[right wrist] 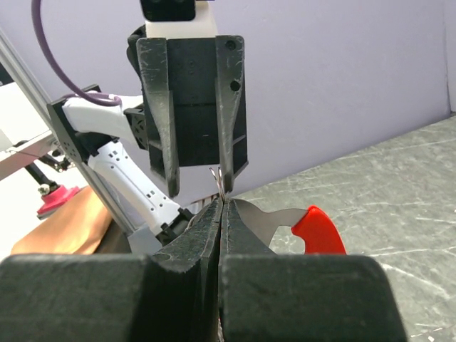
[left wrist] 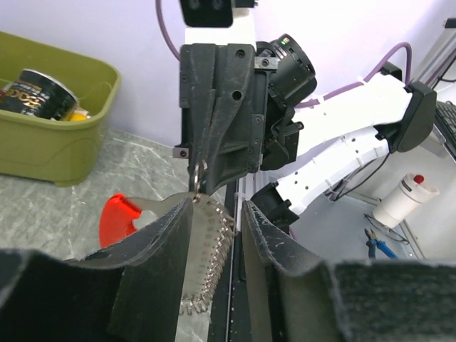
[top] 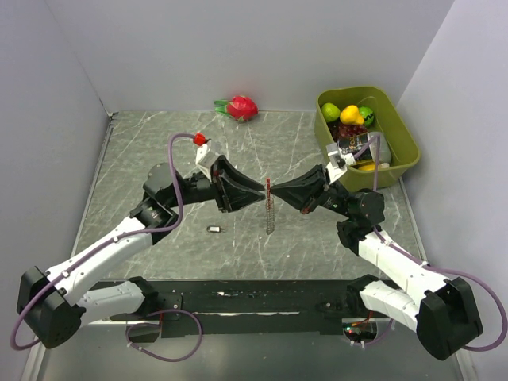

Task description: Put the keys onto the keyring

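Observation:
The keyring hangs over the middle of the table between my two grippers. Its silvery chain (top: 270,213) dangles straight down. Its red crescent tab (right wrist: 318,230) on a silvery plate sticks out sideways, and it also shows in the left wrist view (left wrist: 117,217). My right gripper (top: 274,190) (right wrist: 222,204) is shut on the keyring's thin wire ring (right wrist: 222,187). My left gripper (top: 260,189) (left wrist: 219,208) faces it tip to tip, jaws apart, with the chain (left wrist: 206,267) hanging between them against the left finger. One tiny dark key (top: 215,229) lies on the table, below and left of the grippers.
A red dragon fruit (top: 240,107) lies at the back wall. A green bin (top: 406,139) with toy fruit and a can stands at the back right, close behind the right arm. Walls close in the table on the left, back and right.

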Tool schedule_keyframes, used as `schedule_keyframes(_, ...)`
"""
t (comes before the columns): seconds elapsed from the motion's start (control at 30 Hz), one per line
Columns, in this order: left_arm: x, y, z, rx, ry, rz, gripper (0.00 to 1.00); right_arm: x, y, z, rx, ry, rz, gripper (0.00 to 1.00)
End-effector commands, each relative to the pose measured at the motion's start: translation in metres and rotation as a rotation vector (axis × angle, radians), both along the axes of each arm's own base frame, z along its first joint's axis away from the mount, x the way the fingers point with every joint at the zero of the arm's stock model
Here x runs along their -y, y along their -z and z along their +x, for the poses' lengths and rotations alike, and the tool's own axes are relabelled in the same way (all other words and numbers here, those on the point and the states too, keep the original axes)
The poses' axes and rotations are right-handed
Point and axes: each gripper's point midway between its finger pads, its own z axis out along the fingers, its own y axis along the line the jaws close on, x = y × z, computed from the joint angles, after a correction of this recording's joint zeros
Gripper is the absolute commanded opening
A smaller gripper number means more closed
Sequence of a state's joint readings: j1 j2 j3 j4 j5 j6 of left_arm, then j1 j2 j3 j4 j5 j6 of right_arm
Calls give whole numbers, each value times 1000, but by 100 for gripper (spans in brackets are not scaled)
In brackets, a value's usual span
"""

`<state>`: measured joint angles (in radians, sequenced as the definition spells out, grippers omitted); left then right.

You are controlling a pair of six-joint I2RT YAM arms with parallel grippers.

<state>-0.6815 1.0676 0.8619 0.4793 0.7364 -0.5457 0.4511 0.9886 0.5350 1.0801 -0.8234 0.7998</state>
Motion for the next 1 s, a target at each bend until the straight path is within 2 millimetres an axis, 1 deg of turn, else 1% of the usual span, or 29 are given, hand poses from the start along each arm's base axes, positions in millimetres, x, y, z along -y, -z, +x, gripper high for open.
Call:
schedule_keyframes(0.0,6,-19,4,60,-26,-21,38,3,-19,-9,75,3,59,0)
schedule_keyframes(0.1,8,-21,3,67,-22,-30,36,3,-19,-10,78,1,58,0)
schedule_keyframes(0.27,11,-20,4,74,-18,-20,27,3,-18,-11,79,-2,56,0)
schedule_keyframes(0.43,13,-21,5,77,-21,-18,21,2,-17,-11,76,-9,53,0)
schedule_keyframes(0.47,13,-22,5,79,-21,-19,19,2,-17,-12,74,-11,54,0)
schedule_keyframes(0.5,13,-22,5,81,-18,-19,13,1,-17,-12,73,-14,56,0)
schedule_keyframes(0.6,15,-21,5,77,-12,-12,1,1,-17,-11,72,-19,61,0)
schedule_keyframes(0.77,11,-23,5,87,-30,-20,1,-3,-13,-11,54,-43,47,0)
schedule_keyframes(0.83,10,-20,7,87,-45,-11,1,-4,-13,-13,57,-56,45,0)
schedule_keyframes(0.87,9,-20,7,89,-49,-8,1,-4,-11,-12,52,-58,46,4)
schedule_keyframes(0.93,8,-20,9,101,-68,2,1,-4,-9,-13,55,-61,47,19)
schedule_keyframes(0.97,6,-16,9,94,-76,18,1,-3,-9,-14,63,-60,50,33)
